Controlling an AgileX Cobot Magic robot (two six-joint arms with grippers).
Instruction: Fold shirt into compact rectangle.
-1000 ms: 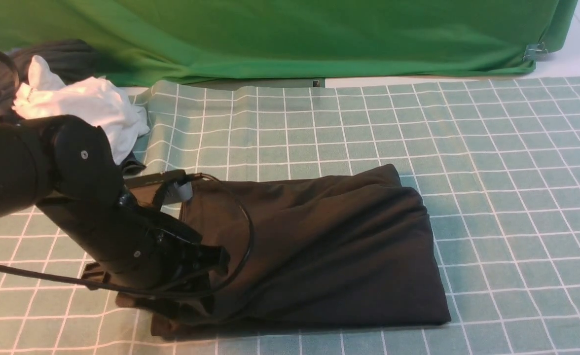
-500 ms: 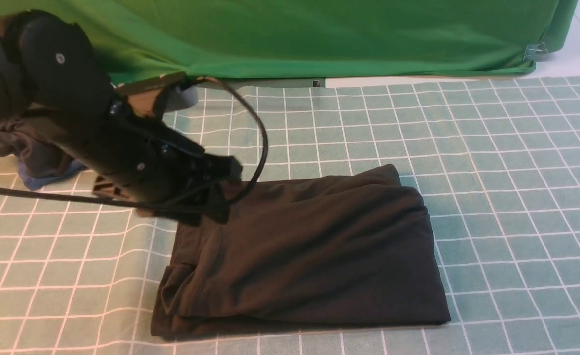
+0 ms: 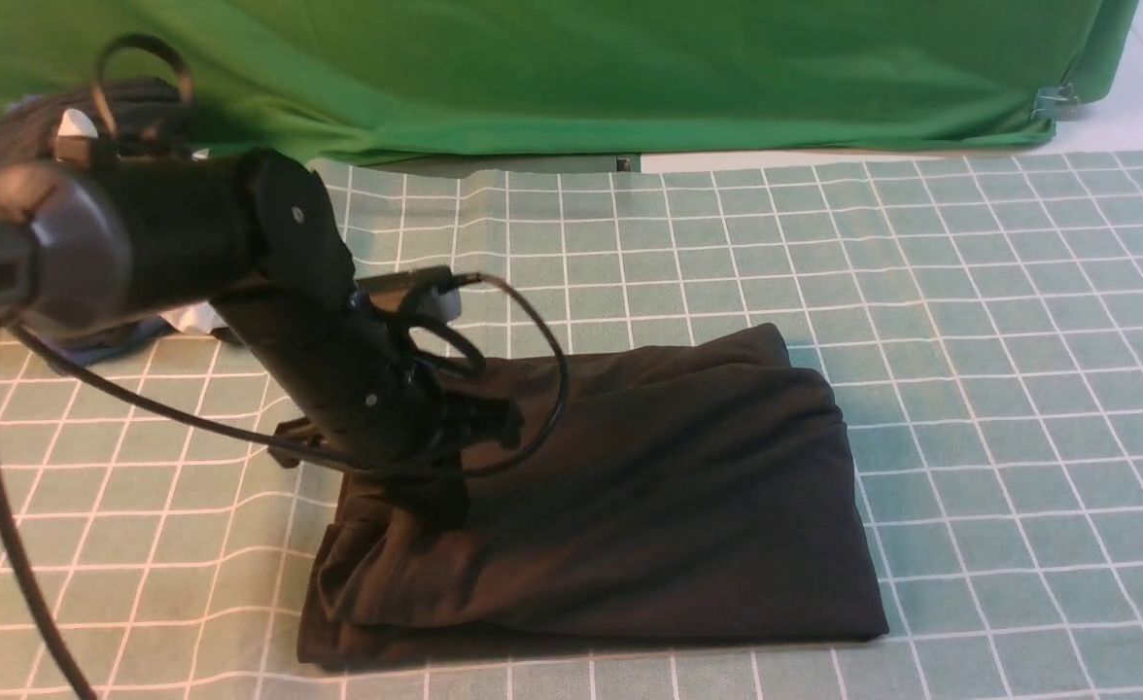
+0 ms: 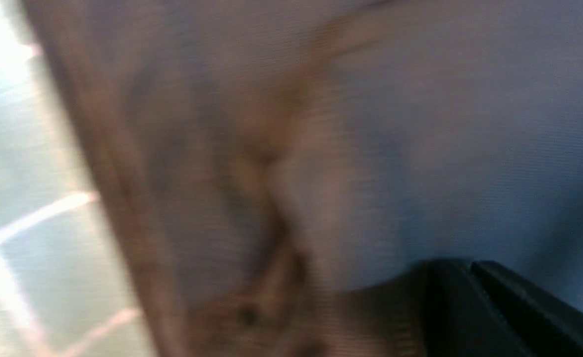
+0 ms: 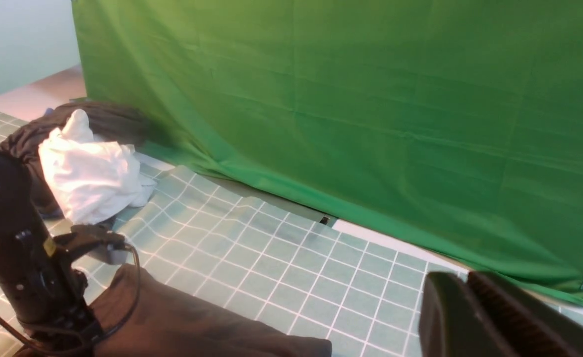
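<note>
Pressing my left gripper (image 3: 450, 506) down onto the left end of the shirt (image 3: 630, 496), jaws closed together; whether any fabric is pinched between them I can't tell. The shirt is lying folded on the checked cloth (image 3: 970, 292), centre-front, and my right gripper (image 5: 475, 317) is hanging off to the side with its jaws closed on nothing.

green backdrop cloth (image 3: 571, 68), teal checked tablecloth (image 3: 999, 321), pale wall (image 5: 19, 39)
</note>
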